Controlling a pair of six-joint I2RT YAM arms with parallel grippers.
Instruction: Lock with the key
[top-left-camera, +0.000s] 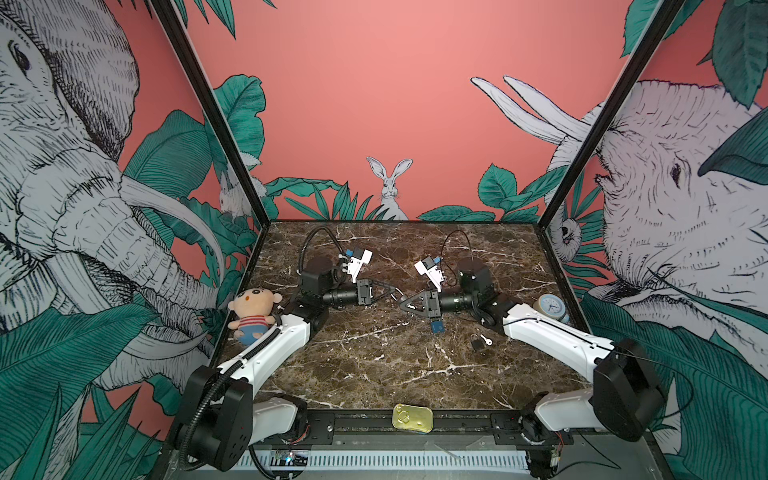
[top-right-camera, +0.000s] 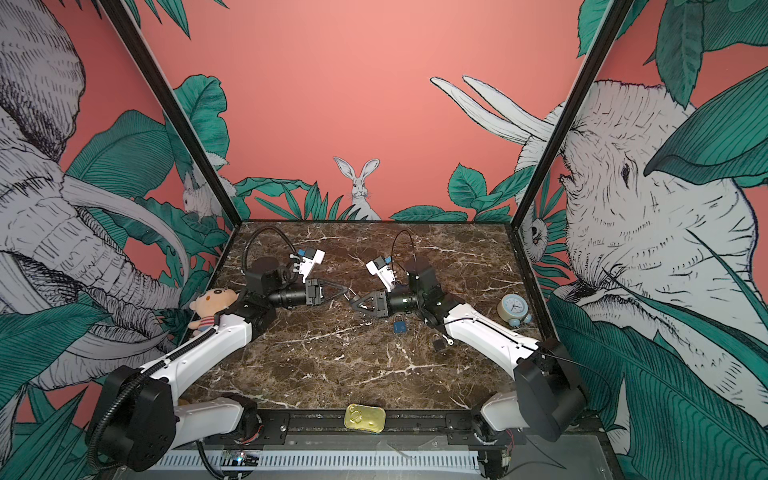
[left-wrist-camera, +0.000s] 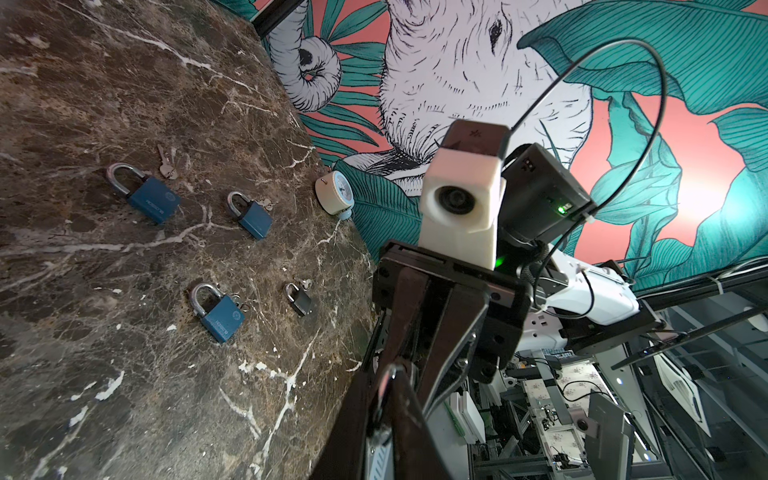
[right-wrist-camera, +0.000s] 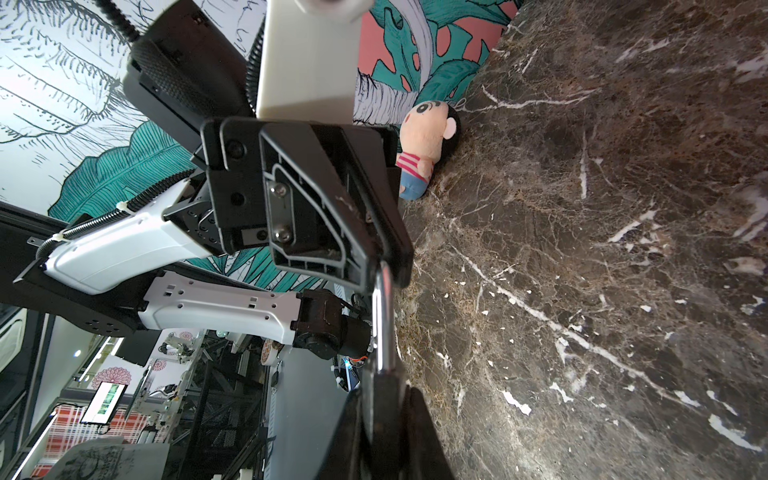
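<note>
Both arms meet tip to tip above the middle of the marble table. The right gripper is clamped on one end of a shiny shackle. The left gripper pinches the other end, fingers nearly together. I cannot make out the body of that lock. Under the right arm a blue padlock lies flat on the table. Near it lies a black padlock, with a small key just beside it.
</note>
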